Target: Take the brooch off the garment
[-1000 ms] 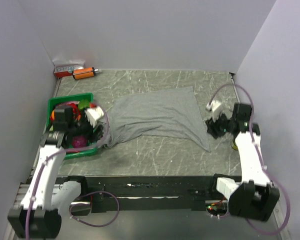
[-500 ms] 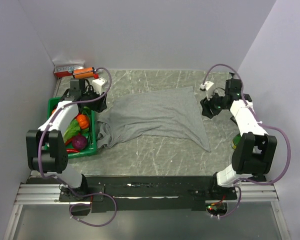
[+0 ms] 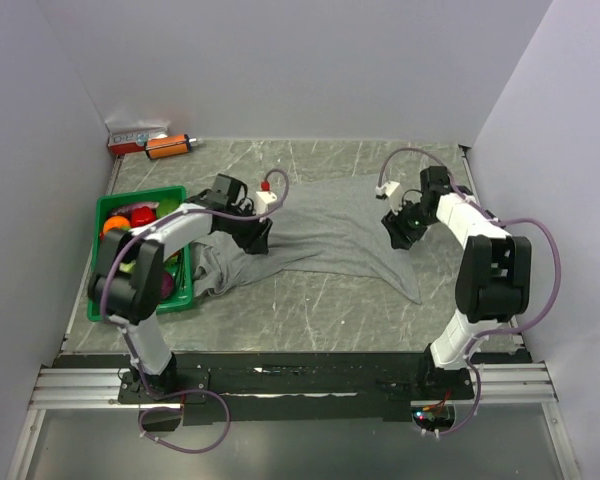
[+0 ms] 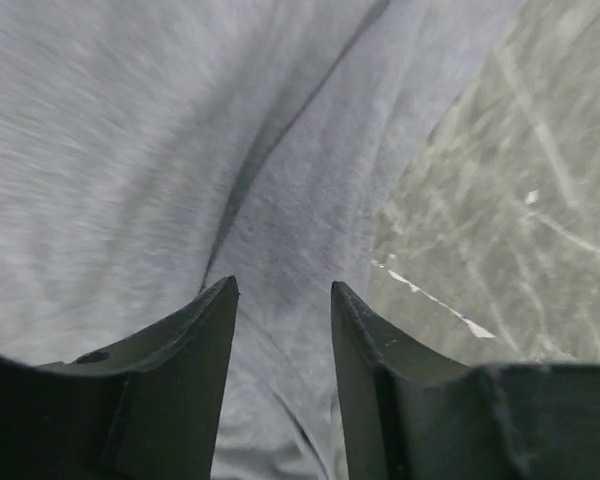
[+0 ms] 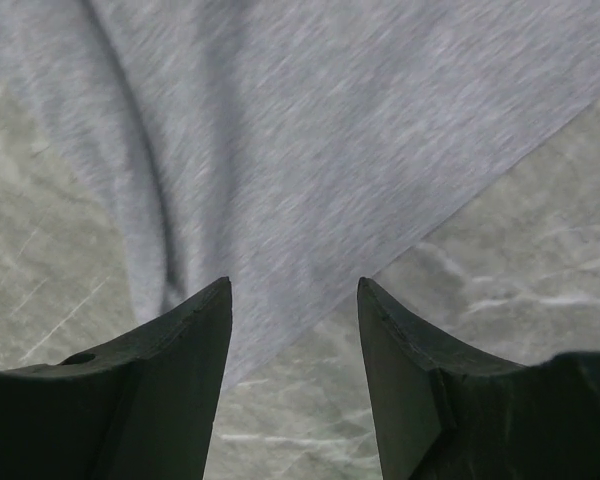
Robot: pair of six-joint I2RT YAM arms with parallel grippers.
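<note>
- Hunting for the brooch atm, that's the step imo. Can't spot any small whitish disc in any of the 3 views, so it's prob tucked in a fold or on a bit of cloth the cams miss. Can't tell where exactly.
- garment [image 3: 325, 225] lies spread on the table [image 3: 310, 300] mid-scene. Left end is bunched up right beside the green crate [image 3: 145, 194], right end tapers to a point twd the near side.
- left gripper [image 3: 255, 237] is down over the rumpled left part. Wrist cam shows jaws apart, just grey cloth w/ a dark crease running up between them, nothing clamped.
- right gripper [image 3: 398, 228] sits at the right edge of the cloth. Wrist cam shows jaws apart there too, cloth edge crossing diagonally below them, bare table either side. Holding nothing.
- Progress-wise: early. Brooch isn't off, not even located afaict.
- Next move, my guess: one hand pins or lifts the fabric so it goes taut, the other finds the disc and pinches it by the rim. I'd narrow that jaw before going in for smth that small.
- Risk: soft cloth will prob come up w/ the brooch if nothing holds it down. Wrist pics are also a bit blurry, so I wouldn't trust fine detail rn.
</note>
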